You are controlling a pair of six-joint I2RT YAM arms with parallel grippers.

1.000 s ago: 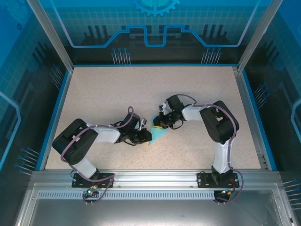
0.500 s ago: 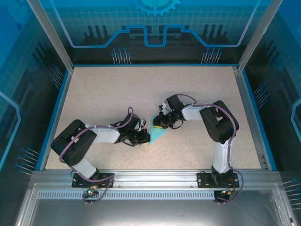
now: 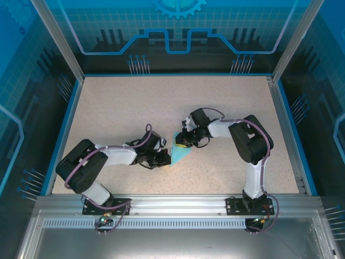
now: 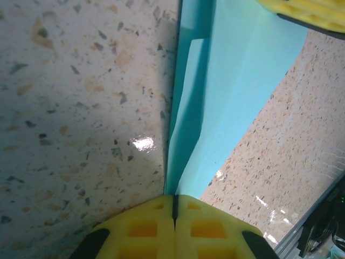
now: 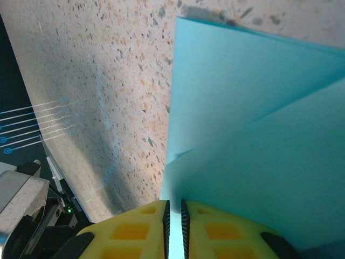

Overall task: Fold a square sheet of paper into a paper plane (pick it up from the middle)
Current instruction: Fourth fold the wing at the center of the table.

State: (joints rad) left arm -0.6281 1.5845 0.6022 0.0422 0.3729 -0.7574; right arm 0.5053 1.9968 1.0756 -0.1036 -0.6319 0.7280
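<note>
The sheet of paper (image 3: 181,152), folded into a narrow turquoise wedge, lies mid-table between both grippers. My left gripper (image 3: 165,158) is shut on its lower left pointed end; in the left wrist view the paper (image 4: 237,81) runs up from the closed yellow pads (image 4: 215,226) of the left gripper (image 4: 173,204). My right gripper (image 3: 183,143) is shut on the upper edge. In the right wrist view a thin layer of paper (image 5: 253,135) sits between the nearly touching pads of the right gripper (image 5: 173,213). The right gripper's yellow pad (image 4: 307,11) shows at the top of the left wrist view.
The speckled beige table (image 3: 118,108) is ringed by a blue border (image 3: 67,129) and glass walls. An aluminium rail (image 3: 178,202) with both arm bases runs along the near edge.
The left arm's elbow has slid a little down and to the left while its gripper stays at the paper. The right arm and the paper have hardly moved.
</note>
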